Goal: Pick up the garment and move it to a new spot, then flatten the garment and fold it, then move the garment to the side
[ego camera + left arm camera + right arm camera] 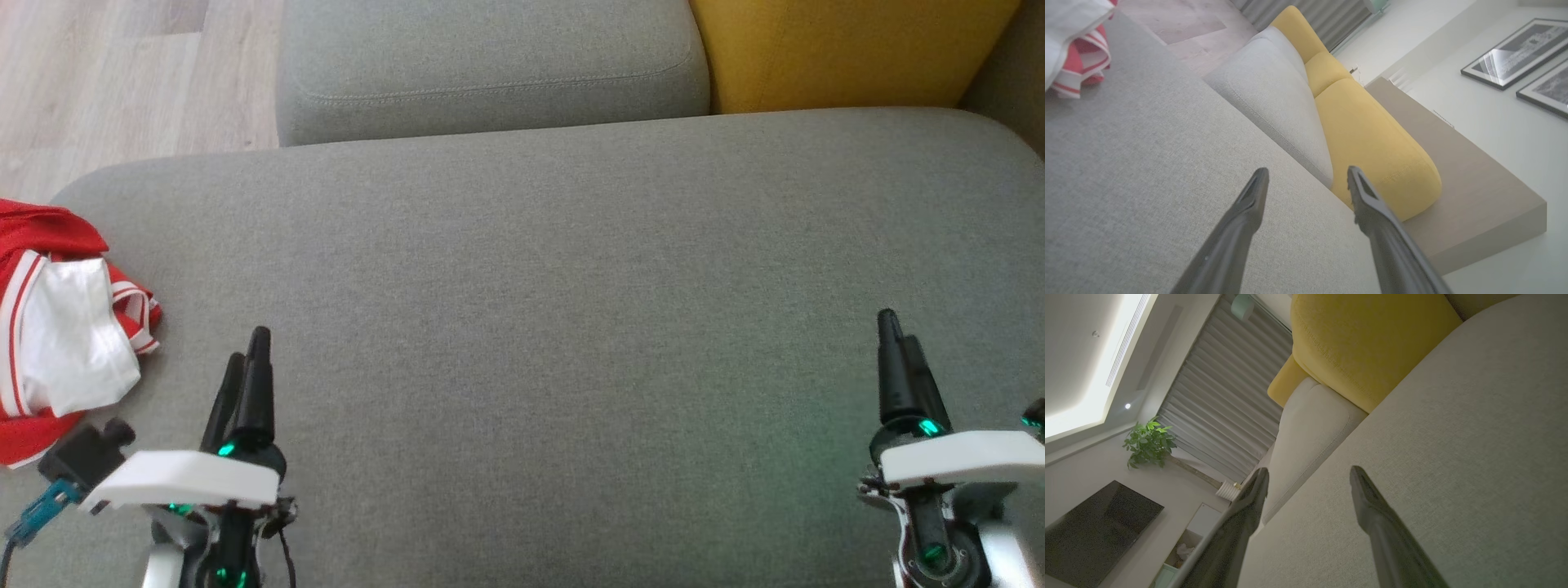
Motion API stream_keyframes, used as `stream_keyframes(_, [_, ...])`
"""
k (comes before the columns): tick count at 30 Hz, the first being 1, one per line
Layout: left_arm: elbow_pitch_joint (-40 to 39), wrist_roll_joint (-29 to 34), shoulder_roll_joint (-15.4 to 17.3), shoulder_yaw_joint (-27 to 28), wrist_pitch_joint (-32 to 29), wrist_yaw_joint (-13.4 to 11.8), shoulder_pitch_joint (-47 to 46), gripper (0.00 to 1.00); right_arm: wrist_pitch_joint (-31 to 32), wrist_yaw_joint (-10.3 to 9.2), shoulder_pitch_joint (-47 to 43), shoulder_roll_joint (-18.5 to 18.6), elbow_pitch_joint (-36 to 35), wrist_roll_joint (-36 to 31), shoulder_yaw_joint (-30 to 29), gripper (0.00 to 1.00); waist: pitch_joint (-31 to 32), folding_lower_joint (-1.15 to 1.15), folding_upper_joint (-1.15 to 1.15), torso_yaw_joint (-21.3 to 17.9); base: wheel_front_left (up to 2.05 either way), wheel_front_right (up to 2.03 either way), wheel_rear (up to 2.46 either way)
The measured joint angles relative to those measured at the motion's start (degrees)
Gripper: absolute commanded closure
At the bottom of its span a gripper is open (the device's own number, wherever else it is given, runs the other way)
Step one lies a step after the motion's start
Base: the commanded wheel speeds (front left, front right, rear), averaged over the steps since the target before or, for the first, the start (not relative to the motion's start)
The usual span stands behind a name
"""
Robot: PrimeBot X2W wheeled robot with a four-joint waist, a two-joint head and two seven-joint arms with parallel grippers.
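- The garment (65, 327) lies in a red-and-white heap at the 9 o'clock edge of the seat (531, 327); part of it is cut off by the head view's edge.
- No flat panel or neat fold is seen, so the cloth is judged bunched, not flattened or folded.
- The left jaws are spread wide and nothing is held. The garment lies near them, at about 10 o'clock, and is not touched.
- The right jaws are also spread wide with nothing held, high over the seat at 4 o'clock and well apart from the garment.
- The pick-up is judged not yet done, so every step is left: lifting, moving, flattening, folding and setting aside.
- The broad middle of the seat, at 6 o'clock from the grey cushion (490, 65), is judged a fit new spot.
- As the heap already lies at the side, a finished task cannot be wholly ruled out, but the loose bunching speaks against it.
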State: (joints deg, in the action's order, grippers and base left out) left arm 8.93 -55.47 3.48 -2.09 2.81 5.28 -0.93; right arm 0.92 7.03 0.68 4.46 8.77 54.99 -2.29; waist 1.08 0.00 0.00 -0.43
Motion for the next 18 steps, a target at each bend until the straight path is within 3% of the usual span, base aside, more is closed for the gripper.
stream_keyframes(18, [-1.3,17.2,2.1,-4.1,2.9,-2.8,0.1,0.00,-0.5,0.01,-0.2,0.2,-0.6,-16.8,2.1,0.00,0.3,0.00,0.00,0.5,0.00,0.00,0.00])
